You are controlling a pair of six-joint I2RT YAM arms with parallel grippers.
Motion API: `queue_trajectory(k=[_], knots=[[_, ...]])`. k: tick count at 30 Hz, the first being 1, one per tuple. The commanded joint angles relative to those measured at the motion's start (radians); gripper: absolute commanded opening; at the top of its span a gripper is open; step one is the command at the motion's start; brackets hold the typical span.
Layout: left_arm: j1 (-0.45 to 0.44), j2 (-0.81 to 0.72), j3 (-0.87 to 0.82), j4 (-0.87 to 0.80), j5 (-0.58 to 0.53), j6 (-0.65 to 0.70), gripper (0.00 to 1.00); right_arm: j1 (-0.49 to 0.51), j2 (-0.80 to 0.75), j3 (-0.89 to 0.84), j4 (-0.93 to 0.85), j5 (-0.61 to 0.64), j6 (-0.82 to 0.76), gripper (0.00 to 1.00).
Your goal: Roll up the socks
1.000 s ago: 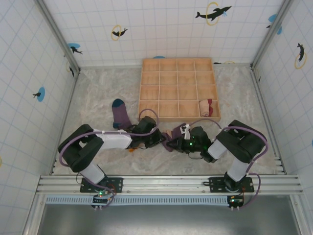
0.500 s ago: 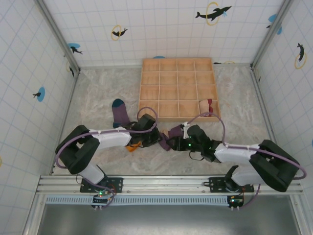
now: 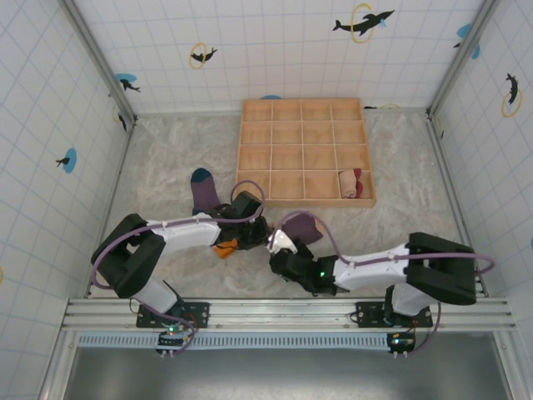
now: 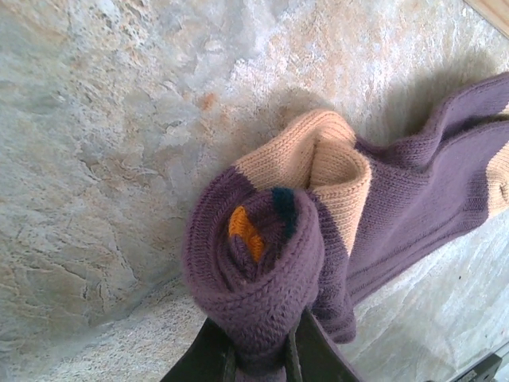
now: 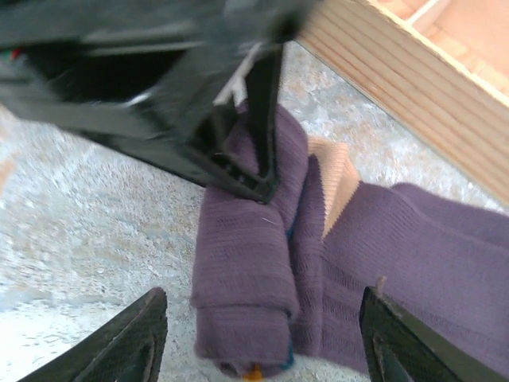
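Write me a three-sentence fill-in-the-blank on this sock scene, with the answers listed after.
1. The left tool is ___ on the purple roll.
2. The right tool is ___, gripping nothing.
3. The tray holds ___ roll, the tan roll.
Answers: shut; open; one

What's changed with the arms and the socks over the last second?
The right gripper opened, letting go of the purple sock roll, and rose a little. The left gripper stays clamped on the roll. The tan sock in the wooden tray hasn't moved.
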Motion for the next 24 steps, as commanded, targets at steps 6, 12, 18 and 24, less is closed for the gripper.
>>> queue_trajectory(k=[6, 12, 18, 24], knots=[[0.005, 0.021, 0.012, -0.037, 0.036, 0.02, 0.0, 0.055, 0.242, 0.151, -0.009, 0.215, -0.138, 0.57], [0.008, 0.004, 0.005, -0.045, 0.032, 0.022, 0.05, 0.023, 0.284, 0.139, -0.006, 0.159, -0.083, 0.2], [0.033, -0.036, 0.01, -0.085, -0.003, 0.031, 0.67, -0.061, 0.216, 0.046, 0.035, -0.05, 0.011, 0.0], [0.07, -0.104, 0.024, -0.1, -0.014, 0.048, 0.81, -0.16, 0.13, -0.085, 0.167, -0.3, 0.077, 0.0]])
